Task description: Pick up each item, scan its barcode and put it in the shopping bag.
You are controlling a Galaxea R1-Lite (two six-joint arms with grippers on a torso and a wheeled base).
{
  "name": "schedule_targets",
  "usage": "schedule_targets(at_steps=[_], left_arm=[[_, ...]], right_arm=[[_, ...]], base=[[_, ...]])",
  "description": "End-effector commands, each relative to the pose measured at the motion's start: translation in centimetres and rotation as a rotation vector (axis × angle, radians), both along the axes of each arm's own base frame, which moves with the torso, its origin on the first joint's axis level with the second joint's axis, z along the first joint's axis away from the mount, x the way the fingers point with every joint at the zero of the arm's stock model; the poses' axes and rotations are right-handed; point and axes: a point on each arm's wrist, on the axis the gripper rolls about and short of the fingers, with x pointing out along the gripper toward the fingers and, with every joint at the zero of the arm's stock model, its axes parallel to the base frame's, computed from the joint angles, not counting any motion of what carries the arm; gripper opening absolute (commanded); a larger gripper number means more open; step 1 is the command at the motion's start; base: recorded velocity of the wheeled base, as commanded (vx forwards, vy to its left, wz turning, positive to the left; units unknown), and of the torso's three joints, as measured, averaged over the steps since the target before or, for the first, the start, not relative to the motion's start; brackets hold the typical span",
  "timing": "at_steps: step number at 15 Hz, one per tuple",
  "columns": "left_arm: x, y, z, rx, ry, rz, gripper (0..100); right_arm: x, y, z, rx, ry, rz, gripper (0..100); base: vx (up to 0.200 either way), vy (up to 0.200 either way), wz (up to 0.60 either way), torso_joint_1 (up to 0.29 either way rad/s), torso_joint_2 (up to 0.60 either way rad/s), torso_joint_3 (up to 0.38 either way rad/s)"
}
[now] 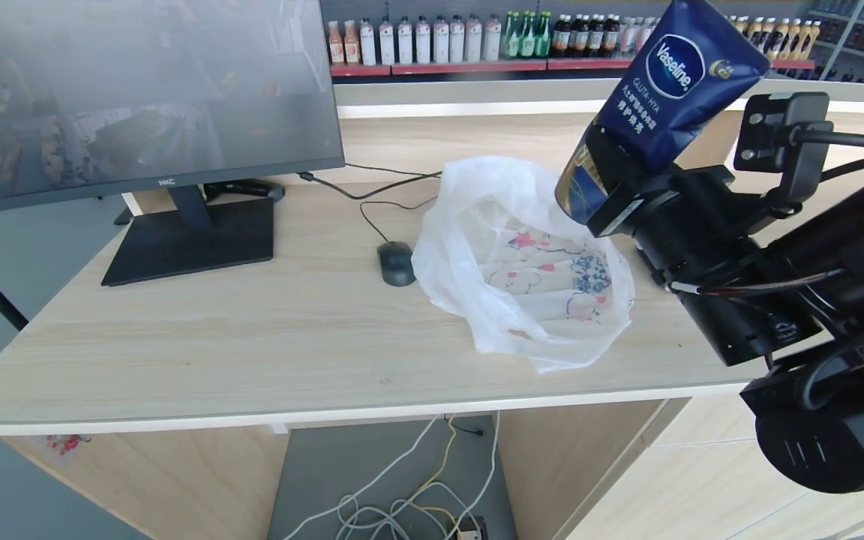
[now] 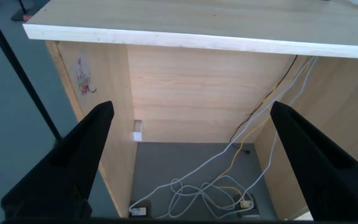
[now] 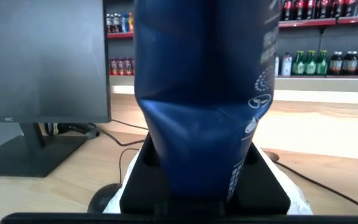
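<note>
My right gripper (image 1: 612,199) is shut on a dark blue lotion tube (image 1: 664,97), holding it up in the air above the right rim of the shopping bag (image 1: 522,259). The tube's flat crimped end points up and away. The bag is white translucent plastic, lying open on the wooden counter (image 1: 252,330), with a flat patterned item (image 1: 552,274) inside. In the right wrist view the blue tube (image 3: 204,106) stands between the fingers (image 3: 143,155). My left gripper (image 2: 191,162) hangs open in front of the counter's front edge, its fingers (image 2: 73,165) wide apart around nothing.
A monitor (image 1: 139,90) on a black stand sits at the back left of the counter. A dark mouse (image 1: 396,263) lies just left of the bag, its cable running back. Loose cables (image 1: 417,495) lie under the counter. Bottle shelves (image 1: 477,37) line the far wall.
</note>
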Motion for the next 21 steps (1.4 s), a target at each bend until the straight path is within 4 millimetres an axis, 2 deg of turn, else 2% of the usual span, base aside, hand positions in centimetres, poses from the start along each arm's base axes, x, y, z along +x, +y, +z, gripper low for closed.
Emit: schedule_targets(at_steps=[1,2,4,8,11,16,20,21], left_arm=[[0.0,0.0,0.0,-0.001,0.0,0.0,100],[0.0,0.0,0.0,-0.001,0.0,0.0,100],[0.0,0.0,0.0,-0.001,0.002,0.0,100],[0.0,0.0,0.0,-0.001,0.0,0.0,100],[0.0,0.0,0.0,-0.001,0.0,0.0,100],[0.0,0.0,0.0,-0.001,0.0,0.0,100],[0.0,0.0,0.0,-0.001,0.002,0.0,100],[0.0,0.0,0.0,-0.001,0.0,0.0,100]], right_arm=[[0.0,0.2,-1.5,-0.021,0.054,0.016,0],[0.0,0.1,-1.6,-0.025,0.065,0.022,0],[0.7,0.6,-2.2,-0.028,0.199,0.058,0],[3.4,1.5,0.6,-0.033,0.272,0.054,0],[4.4,1.7,1.1,-0.071,0.337,0.036,0],[7.0,1.3,-0.9,-0.114,0.428,-0.011,0],[8.5,1.7,-1.9,-0.123,0.44,-0.024,0],[9.4,1.6,-2.0,-0.133,0.43,-0.041,0]], base=[[0.0,0.0,0.0,0.0,0.0,0.0],[0.0,0.0,0.0,0.0,0.0,0.0],[0.0,0.0,0.0,0.0,0.0,0.0],[0.0,0.0,0.0,0.0,0.0,0.0],[0.0,0.0,0.0,0.0,0.0,0.0],[0.0,0.0,0.0,0.0,0.0,0.0],[0.0,0.0,0.0,0.0,0.0,0.0],[0.0,0.0,0.0,0.0,0.0,0.0]])
